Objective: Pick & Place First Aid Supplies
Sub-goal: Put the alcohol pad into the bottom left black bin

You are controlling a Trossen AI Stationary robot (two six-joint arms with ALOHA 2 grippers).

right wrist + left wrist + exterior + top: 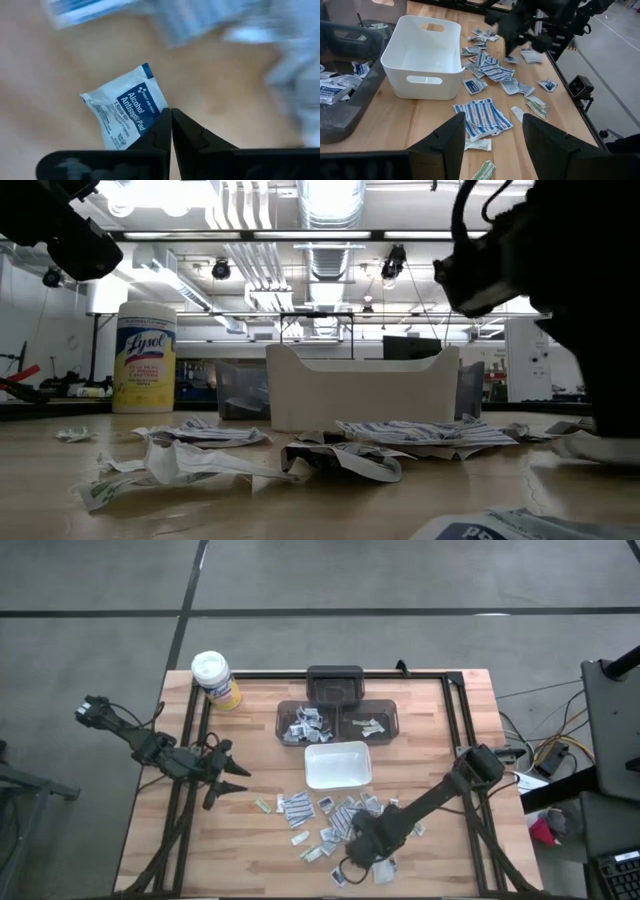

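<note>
Wooden table [240, 830] standing on grey floor [90, 600]. Left gripper [228, 778] hovering with fingers spread beside one yellow canister [216, 679]; three dark bins [334, 686]; one white tray [337, 764]; dozens of packets [330, 820] lying near the table's front; right gripper [171, 117] pinching one alcohol pad packet [125, 107].

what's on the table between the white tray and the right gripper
Scattered first aid packets lie on the wood between the white tray and the right gripper; the high view shows it.
</note>
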